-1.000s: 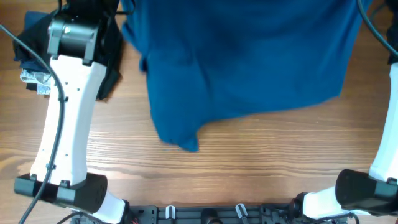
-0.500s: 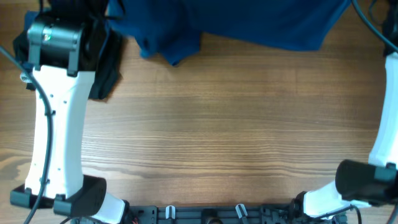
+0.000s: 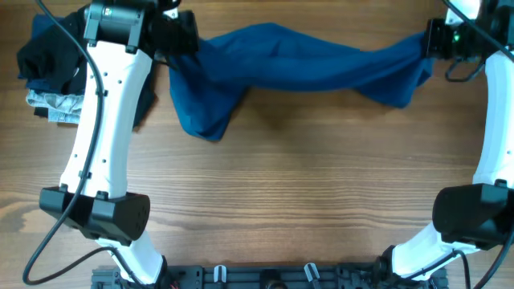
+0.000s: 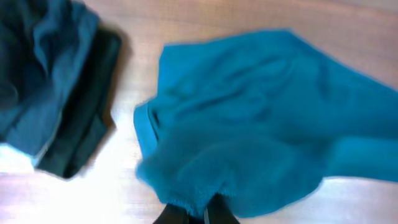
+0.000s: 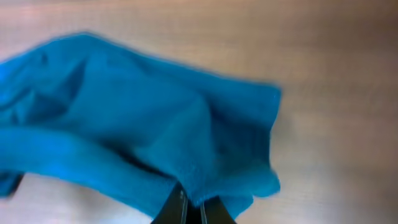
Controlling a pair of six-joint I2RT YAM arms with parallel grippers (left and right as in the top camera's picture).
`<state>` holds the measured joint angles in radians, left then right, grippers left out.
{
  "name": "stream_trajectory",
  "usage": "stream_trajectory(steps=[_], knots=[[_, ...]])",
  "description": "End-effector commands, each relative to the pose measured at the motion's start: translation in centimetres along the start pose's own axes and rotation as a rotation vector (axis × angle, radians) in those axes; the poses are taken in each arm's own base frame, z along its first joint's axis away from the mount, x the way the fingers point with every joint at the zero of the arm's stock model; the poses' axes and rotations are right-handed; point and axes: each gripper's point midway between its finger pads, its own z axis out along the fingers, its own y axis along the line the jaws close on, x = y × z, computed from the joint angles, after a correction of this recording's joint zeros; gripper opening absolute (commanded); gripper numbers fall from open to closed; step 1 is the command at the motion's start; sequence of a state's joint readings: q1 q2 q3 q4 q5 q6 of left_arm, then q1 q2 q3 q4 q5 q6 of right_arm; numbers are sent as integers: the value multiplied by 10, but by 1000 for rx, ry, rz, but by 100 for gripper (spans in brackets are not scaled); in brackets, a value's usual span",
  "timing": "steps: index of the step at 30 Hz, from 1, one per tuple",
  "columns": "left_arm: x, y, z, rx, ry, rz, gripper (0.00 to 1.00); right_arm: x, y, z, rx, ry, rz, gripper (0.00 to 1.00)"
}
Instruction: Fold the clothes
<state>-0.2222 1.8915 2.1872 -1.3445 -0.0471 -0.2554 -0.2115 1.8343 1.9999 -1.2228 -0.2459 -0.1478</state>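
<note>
Far side of the wooden counter (image 3: 305, 185): one blue garment (image 3: 305, 64) is strung left to right between the two arms and bunched into a thick, wrinkled band.

Left tool (image 3: 181, 36): clenched on the garment's left end. The left wrist view shows the fingertips (image 4: 198, 214) pinched together with cloth gathered above them.

Right tool (image 3: 431, 40): clenched on the right end. In the right wrist view the jaws meet on a corner of the cloth (image 5: 189, 208).

The garment sags slightly in the middle. A loose fold hangs off the left part and reaches nearer than the rest. A smaller flap droops just beside the right tool.

Far left corner: a heap of dark clothes (image 3: 48, 60) with a pale piece (image 3: 48, 104) beneath it, close beside the left arm. The heap lies apart from the blue cloth.

Both wrist views are blurred, so no buttons or seams can be made out.
</note>
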Motion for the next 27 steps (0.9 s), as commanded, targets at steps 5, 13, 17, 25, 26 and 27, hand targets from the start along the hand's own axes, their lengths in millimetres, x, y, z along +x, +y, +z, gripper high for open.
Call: stream_trajectory(steps=[5,13,17,25,26,27], knots=[[52,1,-18,36,206,-26,4,46,8,-30,-37,142,31,4],[92,-23,-30,87,355,23,4,71,-2,-101,-4,75,159,4],[114,-62,-35,157,396,112,4,84,5,-129,11,46,186,4],[180,-93,-21,121,564,244,4,140,6,-108,32,191,238,4],[190,-91,-16,100,598,239,4,152,4,-97,33,241,252,4],[199,-87,-9,80,629,233,4,158,2,-89,29,264,261,4]])
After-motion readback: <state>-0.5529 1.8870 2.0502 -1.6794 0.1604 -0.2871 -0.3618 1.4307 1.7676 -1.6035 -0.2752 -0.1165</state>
